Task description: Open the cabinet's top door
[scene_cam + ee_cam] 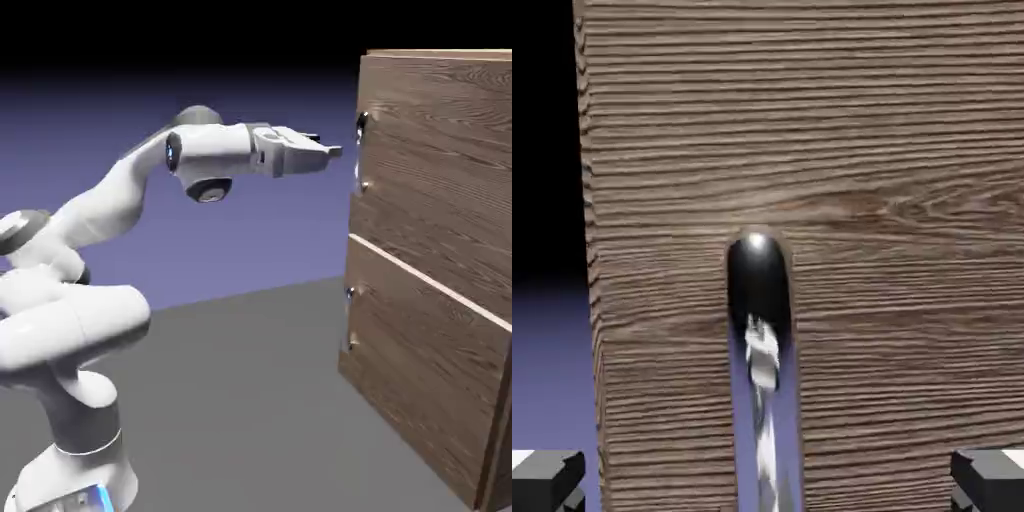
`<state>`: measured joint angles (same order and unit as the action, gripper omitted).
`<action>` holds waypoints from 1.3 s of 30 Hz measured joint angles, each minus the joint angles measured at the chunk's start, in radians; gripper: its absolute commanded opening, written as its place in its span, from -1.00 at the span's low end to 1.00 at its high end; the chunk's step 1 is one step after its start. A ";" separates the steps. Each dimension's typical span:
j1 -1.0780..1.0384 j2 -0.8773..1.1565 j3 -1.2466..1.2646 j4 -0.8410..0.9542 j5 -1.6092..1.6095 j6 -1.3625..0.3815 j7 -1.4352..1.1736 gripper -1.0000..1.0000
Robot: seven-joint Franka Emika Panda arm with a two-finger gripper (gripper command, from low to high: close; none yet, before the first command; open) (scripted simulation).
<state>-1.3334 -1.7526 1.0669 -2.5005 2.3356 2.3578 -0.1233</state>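
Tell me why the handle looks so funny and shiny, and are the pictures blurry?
Hand view: the handle is mirror-like, black on top with a white glare spot and bluish-violet below, perhaps reflecting the backdrop; wood grain crisp. Exterior view: bright arm, black sky above, small handles a bit fuzzy.

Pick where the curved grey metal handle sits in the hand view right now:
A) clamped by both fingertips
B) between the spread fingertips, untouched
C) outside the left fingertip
B: the curved grey metal handle runs between the wide-apart grey fingertips, and the exterior view shows a gap before it.
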 measured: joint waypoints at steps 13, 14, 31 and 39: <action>-0.076 -0.007 -0.011 -0.009 0.131 -0.159 -0.092 -1.00; -0.059 -0.009 -0.025 -0.046 0.137 -0.201 -0.113 -1.00; -0.075 0.069 -0.391 -0.426 -0.017 -0.940 -0.380 -1.00; -0.225 0.269 -0.586 -0.436 -0.232 -1.288 -0.554 -1.00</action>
<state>-1.5589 -1.4832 0.4805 -2.9364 2.1037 1.0695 -0.6775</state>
